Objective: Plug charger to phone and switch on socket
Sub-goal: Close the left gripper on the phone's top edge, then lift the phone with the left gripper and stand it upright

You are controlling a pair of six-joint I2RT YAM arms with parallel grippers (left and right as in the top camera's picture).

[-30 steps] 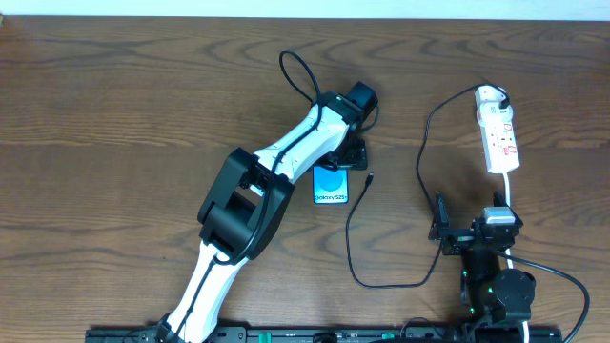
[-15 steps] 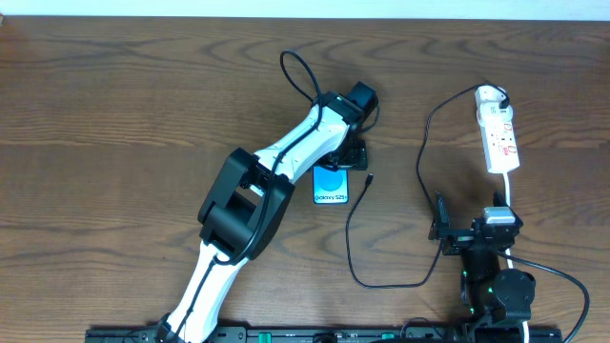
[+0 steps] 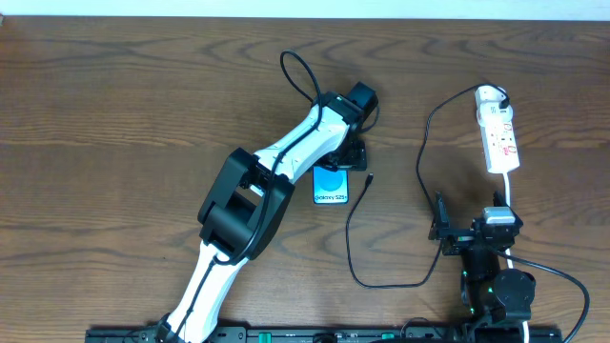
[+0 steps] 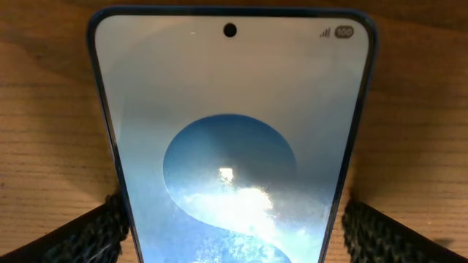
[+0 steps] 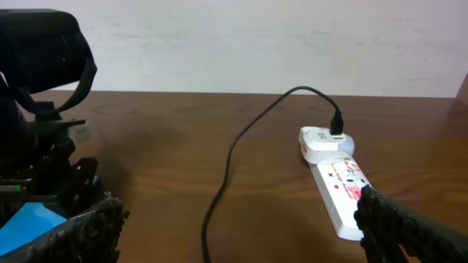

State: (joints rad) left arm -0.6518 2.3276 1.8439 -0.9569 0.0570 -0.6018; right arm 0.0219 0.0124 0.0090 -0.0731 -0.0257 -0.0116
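The phone point(image 3: 331, 184) lies flat at mid-table with its light-blue screen up, and it fills the left wrist view point(image 4: 234, 109). My left gripper point(image 3: 345, 155) sits over its far end, one finger at each long edge point(image 4: 234, 223), just starting to close. The charger cable point(image 3: 351, 238) loops from the socket point(image 3: 498, 138) down and round, and its connector tip point(image 3: 368, 177) lies on the wood just right of the phone, apart from it. My right gripper point(image 3: 442, 229) is open and empty near the front edge, with cable point(image 5: 219, 183) and socket point(image 5: 340, 186) ahead of it.
A white adapter point(image 5: 325, 139) with the black cable plugged in sits at the socket's far end. The socket's thick white cord point(image 3: 512, 191) runs toward the right arm base. The left arm point(image 3: 248, 200) stretches diagonally across the middle of the table.
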